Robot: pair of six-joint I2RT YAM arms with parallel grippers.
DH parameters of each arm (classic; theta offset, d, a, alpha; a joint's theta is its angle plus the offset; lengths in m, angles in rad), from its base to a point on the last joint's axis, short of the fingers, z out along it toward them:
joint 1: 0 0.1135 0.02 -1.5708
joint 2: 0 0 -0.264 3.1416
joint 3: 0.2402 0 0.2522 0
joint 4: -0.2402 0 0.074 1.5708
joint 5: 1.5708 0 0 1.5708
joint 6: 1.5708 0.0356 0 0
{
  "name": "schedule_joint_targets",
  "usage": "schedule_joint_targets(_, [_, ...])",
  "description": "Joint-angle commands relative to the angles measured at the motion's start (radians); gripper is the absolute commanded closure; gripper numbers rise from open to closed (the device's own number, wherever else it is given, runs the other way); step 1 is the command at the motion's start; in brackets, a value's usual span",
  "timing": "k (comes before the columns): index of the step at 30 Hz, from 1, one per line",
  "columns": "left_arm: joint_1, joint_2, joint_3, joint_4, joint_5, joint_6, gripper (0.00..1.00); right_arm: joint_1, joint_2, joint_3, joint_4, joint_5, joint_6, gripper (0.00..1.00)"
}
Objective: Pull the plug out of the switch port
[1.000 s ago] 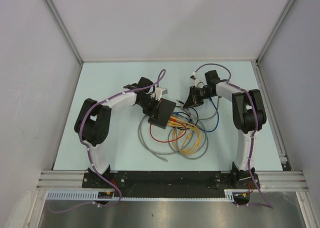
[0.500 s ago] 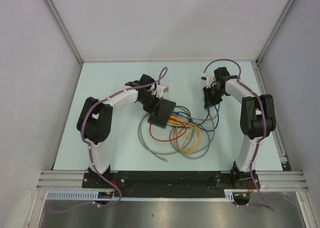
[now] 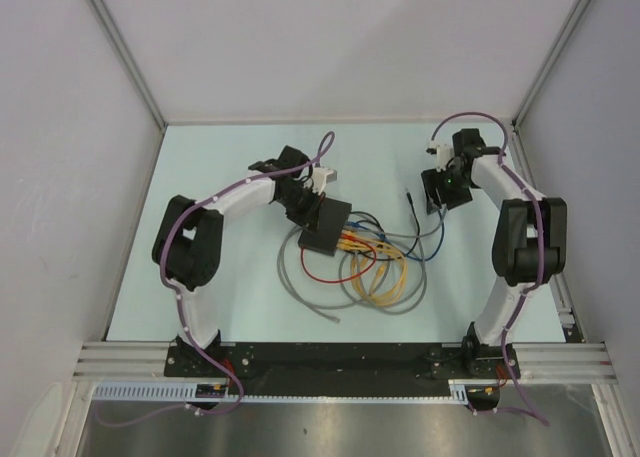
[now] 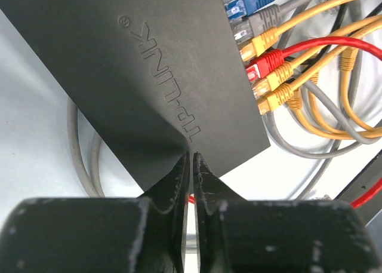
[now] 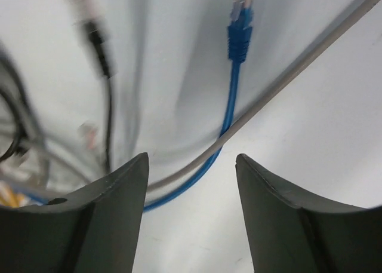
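The switch (image 3: 328,229) is a flat black box (image 4: 137,64) lying mid-table, with blue, grey, red and yellow plugs (image 4: 262,64) seated along one edge. My left gripper (image 3: 308,209) is shut, its tips (image 4: 192,158) resting at the switch's near edge with nothing between them. A black plug (image 3: 408,193) on a black cable lies loose on the table, clear of the switch, and shows blurred (image 5: 95,34) in the right wrist view. To its right hangs my right gripper (image 3: 436,195), open (image 5: 191,159) and empty above the table.
A tangle of yellow, red, grey and blue cables (image 3: 375,272) spreads in front of the switch. A loose blue plug (image 5: 240,22) and a grey cable (image 5: 286,76) lie under the right gripper. Walls close in the table's back and sides.
My right gripper drew away from the switch to the right with the black plug, then opened and let it go. The left gripper stayed on the switch.
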Motion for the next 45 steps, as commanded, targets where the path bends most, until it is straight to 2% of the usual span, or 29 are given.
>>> schedule_joint_targets(1, [0.005, -0.061, 0.046, 0.007, 0.035, 0.006, 0.89, -0.003, -0.174, -0.047, -0.110, -0.194, -0.118, 0.33])
schedule_joint_targets(4, [0.005, -0.061, 0.047, 0.007, 0.039, 0.007, 0.88, 0.022, -0.181, -0.109, -0.190, -0.229, -0.190, 0.33])
schedule_joint_targets(8, [0.005, -0.059, 0.041, 0.005, 0.043, 0.009, 0.88, 0.042, -0.226, -0.210, -0.208, -0.318, -0.268, 0.34])
schedule_joint_targets(10, [0.005, -0.061, 0.033, 0.005, 0.043, 0.009, 0.88, 0.097, -0.235, -0.260, -0.212, -0.315, -0.288, 0.34])
schedule_joint_targets(16, [0.005, -0.063, 0.026, 0.007, 0.045, 0.009, 0.87, 0.226, -0.231, -0.340, -0.174, -0.223, -0.230, 0.34])
schedule_joint_targets(19, [0.005, -0.070, 0.020, 0.007, 0.040, 0.012, 0.87, 0.283, -0.215, -0.369, -0.120, -0.111, -0.164, 0.35])
schedule_joint_targets(23, [0.005, -0.081, 0.004, 0.013, 0.036, 0.013, 0.87, 0.293, -0.212, -0.411, -0.085, 0.007, -0.139, 0.43])
schedule_joint_targets(30, [0.005, -0.076, 0.000, 0.016, 0.034, 0.017, 0.87, 0.215, -0.232, -0.419, -0.115, -0.004, -0.161, 0.46])
schedule_joint_targets(36, [0.005, -0.070, 0.003, 0.014, 0.043, 0.012, 0.87, 0.159, -0.168, -0.428, -0.115, 0.154, -0.231, 0.46])
schedule_joint_targets(40, [0.005, -0.067, 0.004, 0.013, 0.049, 0.010, 0.87, 0.042, -0.097, -0.428, -0.082, 0.243, -0.242, 0.46])
schedule_joint_targets(41, [0.005, -0.069, 0.003, 0.013, 0.049, 0.010, 0.87, -0.014, -0.091, -0.428, -0.068, 0.255, -0.262, 0.46])
schedule_joint_targets(45, [0.005, -0.076, -0.007, 0.013, 0.051, 0.009, 0.87, -0.105, -0.083, -0.382, -0.057, 0.266, -0.291, 0.46])
